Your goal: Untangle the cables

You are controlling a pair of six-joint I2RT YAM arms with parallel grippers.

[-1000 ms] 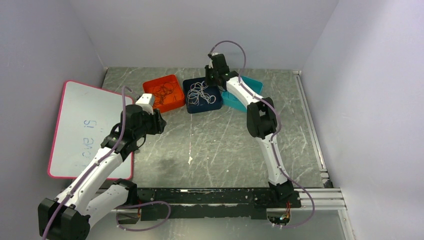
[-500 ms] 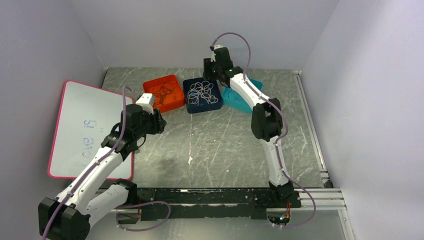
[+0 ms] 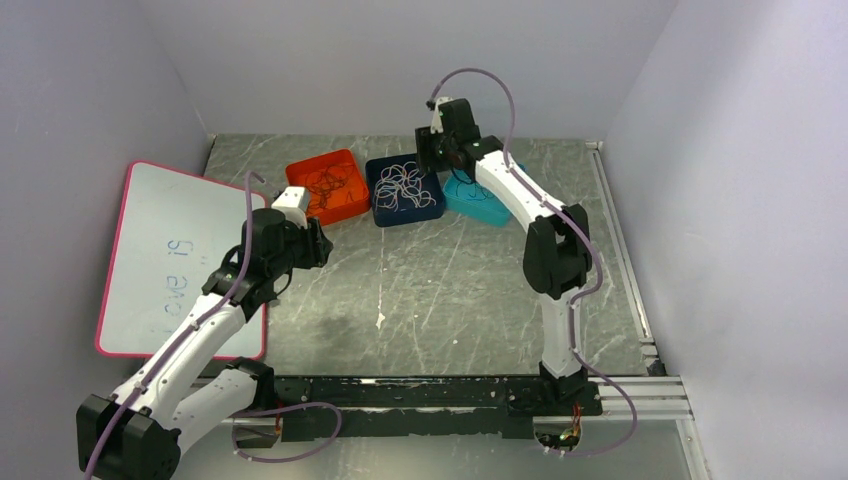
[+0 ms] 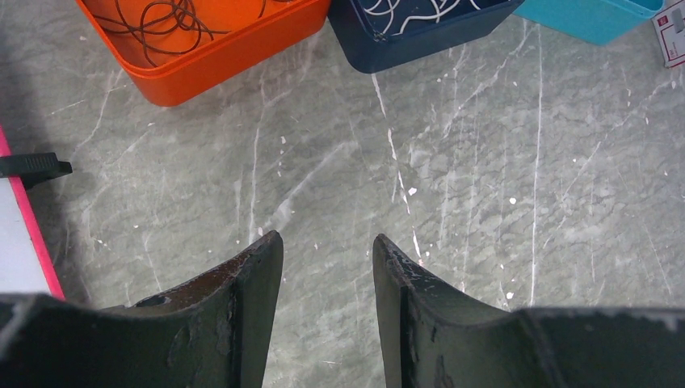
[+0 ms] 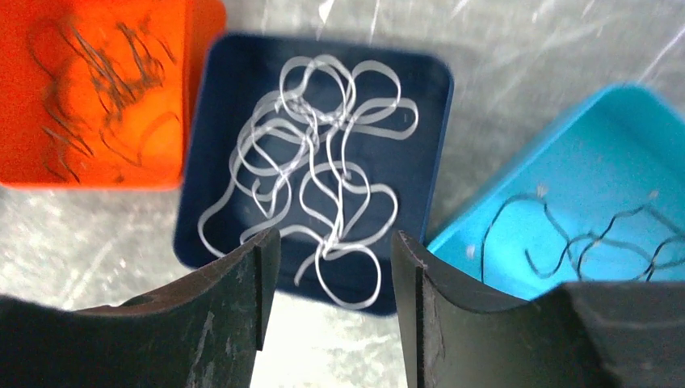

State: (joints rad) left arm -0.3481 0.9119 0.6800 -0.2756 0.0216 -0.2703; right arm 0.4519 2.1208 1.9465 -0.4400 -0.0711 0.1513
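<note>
White cables [image 5: 323, 162] lay looped in the navy tray [image 5: 218, 89], directly below the right claw [image 5: 333, 238], whose jaws stood apart and empty. Brownish-red cables [image 5: 89, 89] in the orange tray [image 5: 198, 65], left of that claw, were blurred and cut off. Black cables [image 5: 582, 234] in the teal tray [image 5: 598, 137], to its right, were partly hidden behind one finger. The left claw [image 4: 327, 242] hung half-open and empty over the counter [image 4: 485, 202].

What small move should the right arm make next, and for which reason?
Probably draw the right gripper back from the trays. It hangs open and empty over the navy tray, and each colour lies alone: white cables there, brownish-red cables in the orange tray, black cables in the teal tray. The sorting looks finished.
</note>
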